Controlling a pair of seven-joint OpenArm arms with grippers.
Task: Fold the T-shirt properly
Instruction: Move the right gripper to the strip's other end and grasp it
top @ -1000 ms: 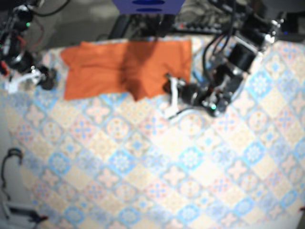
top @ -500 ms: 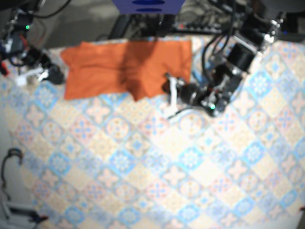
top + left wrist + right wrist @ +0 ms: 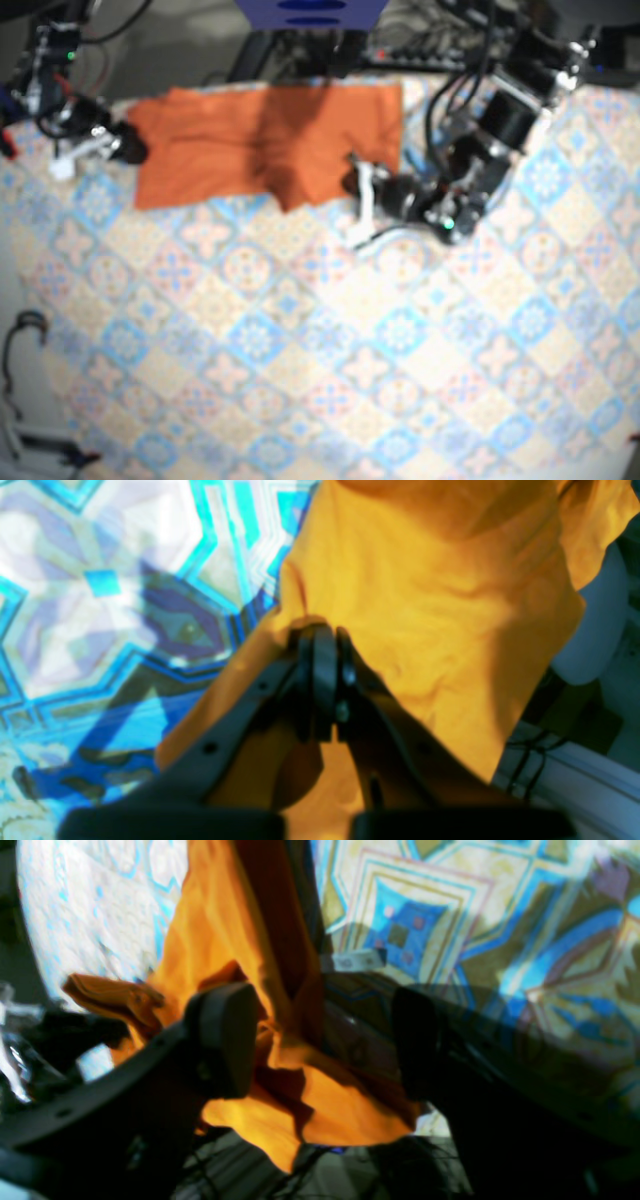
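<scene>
Now: left gripper (image 3: pixel 322 645) clamped tight on T-shirt (image 3: pixel 265 140) edge; right gripper (image 3: pixel 320 1037) spread wide at T-shirt's opposite end, bunched orange cloth lying between jaws.

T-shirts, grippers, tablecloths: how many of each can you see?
T-shirt: 1
Grippers: 2 (left gripper, right gripper)
Tablecloth: 1
Total: 4

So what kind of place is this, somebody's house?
Probably a robot lab, not a house. A left claw and a right claw on robot arms handle an orange T-shirt on a patterned table, with cables trailing around.
</scene>
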